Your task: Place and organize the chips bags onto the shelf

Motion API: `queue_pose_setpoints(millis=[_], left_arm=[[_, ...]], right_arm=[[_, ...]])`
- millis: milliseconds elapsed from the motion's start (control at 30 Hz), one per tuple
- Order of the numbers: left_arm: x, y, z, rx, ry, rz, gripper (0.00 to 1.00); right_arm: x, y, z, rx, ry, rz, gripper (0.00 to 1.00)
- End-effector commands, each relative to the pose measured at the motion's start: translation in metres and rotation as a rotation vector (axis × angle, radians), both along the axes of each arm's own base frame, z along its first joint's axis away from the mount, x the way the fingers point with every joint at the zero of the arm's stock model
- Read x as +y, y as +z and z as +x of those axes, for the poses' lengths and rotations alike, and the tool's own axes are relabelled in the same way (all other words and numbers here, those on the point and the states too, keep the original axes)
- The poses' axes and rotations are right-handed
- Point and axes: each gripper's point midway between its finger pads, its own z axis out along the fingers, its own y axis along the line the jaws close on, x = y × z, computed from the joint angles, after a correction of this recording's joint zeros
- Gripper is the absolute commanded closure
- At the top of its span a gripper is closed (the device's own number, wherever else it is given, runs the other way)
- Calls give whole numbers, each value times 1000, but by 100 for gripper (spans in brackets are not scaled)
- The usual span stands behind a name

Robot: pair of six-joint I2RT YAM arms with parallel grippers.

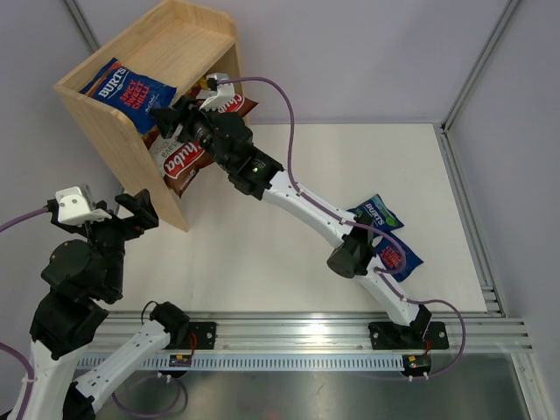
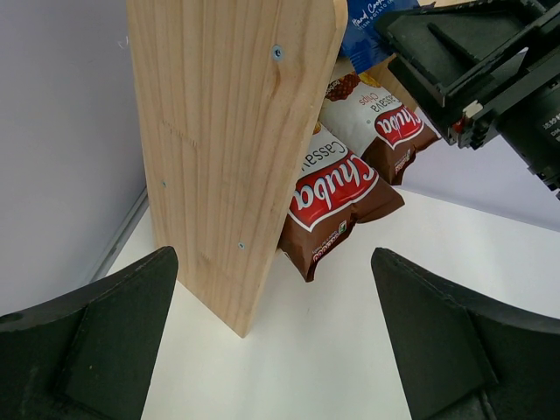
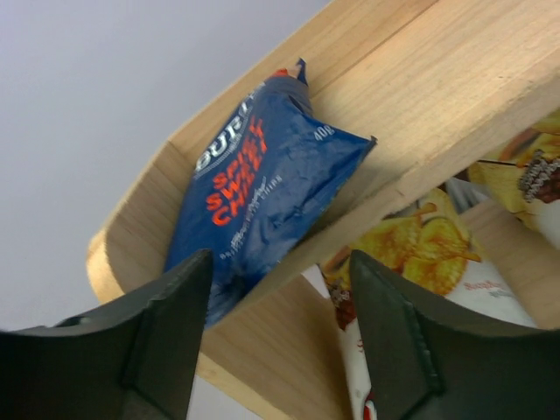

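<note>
Shelf at the far left of the tabletop, partly stocked. One Burts bag lies flat on the upper tier. Its long axis appears to run from the rear wall to the front lip, with one corner reaching over that lip. Two Chuba bags sit in the lower tier, long axes pointing out of the opening and ends projecting beyond the side panel. Two loose Burts bags lie on the tabletop well apart from the shelf, partly beneath the right arm's elbow. The right pincer faces the upper tier, fingers apart and holding nothing. The left pincer hovers just beside the side panel, likewise apart and empty. Likely faults: the right arm passes close over the projecting Chuba bags and could drag them out on retreat; the overhanging Burts bag could slide off if nudged; the elbow could sweep the loose Burts bags aside; the left pincer could bump the shelf.
</note>
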Motion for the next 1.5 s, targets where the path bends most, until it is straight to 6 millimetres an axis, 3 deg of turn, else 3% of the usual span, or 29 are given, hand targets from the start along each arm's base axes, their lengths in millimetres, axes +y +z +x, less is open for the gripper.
queue_pose_setpoints(millis=[0,33,133,367,500,567,600,667,700,733,833,867,933,967,1000,1033,1067,1133,1167,1233,1367,1433,1467], left_arm=[[-2,6,3,-24,-4,2,4],[-2,6,3,-23,-4,2,4],[-4,6,4,-25,-11,-1,4],[-24,6,7,-42,-120,-2,1],[-36,7,9,-38,-178,5,1],[-53,3,10,-30,-267,18,1],[-59,1,10,-26,-298,19,1],[-79,-7,10,7,-395,28,1],[-90,-14,8,39,-455,32,1],[-97,-20,10,70,-486,40,1],[-124,-34,4,120,-632,51,1],[-131,-43,3,141,-668,54,1],[-145,-53,-2,167,-754,52,1],[-149,-57,-4,177,-776,47,1],[-155,-68,-5,200,-803,48,1],[-157,-72,-5,208,-814,52,1],[-158,-76,-5,219,-823,53,1],[-160,-87,-6,247,-829,56,1],[-159,-89,-7,252,-828,52,1],[-159,-100,-6,271,-821,54,1],[-155,-111,-4,283,-794,48,1],[-155,-112,-4,284,-792,45,1],[-155,-113,-4,287,-792,44,1]], right_arm=[[-39,57,-11,-67,-46,25,27],[-40,53,-9,-59,-51,11,14],[-52,62,-11,-63,-64,-3,1],[-91,80,-31,-98,-80,-50,1],[-140,72,-42,-73,-117,-123,0],[-170,46,-35,-18,-156,-217,1],[-196,34,-39,16,-177,-253,1],[-249,-8,-21,137,-236,-354,1],[-278,-31,-26,200,-253,-390,1],[-323,-58,-12,296,-334,-430,0],[-402,-121,-30,461,-448,-472,1],[-447,-145,-34,530,-546,-473,0],[-487,-176,-41,629,-604,-475,1],[-522,-185,-39,671,-677,-444,1],[-525,-211,-45,735,-625,-440,1],[-534,-223,-46,767,-625,-429,1],[-554,-245,-45,826,-656,-426,1],[-560,-261,-45,890,-650,-403,1],[-563,-279,-47,945,-650,-391,0],[-569,-291,-47,981,-709,-331,1],[-589,-328,-71,1027,-884,-256,1],[-585,-332,-68,1004,-874,-203,5],[-583,-344,-71,1026,-864,-202,8]])
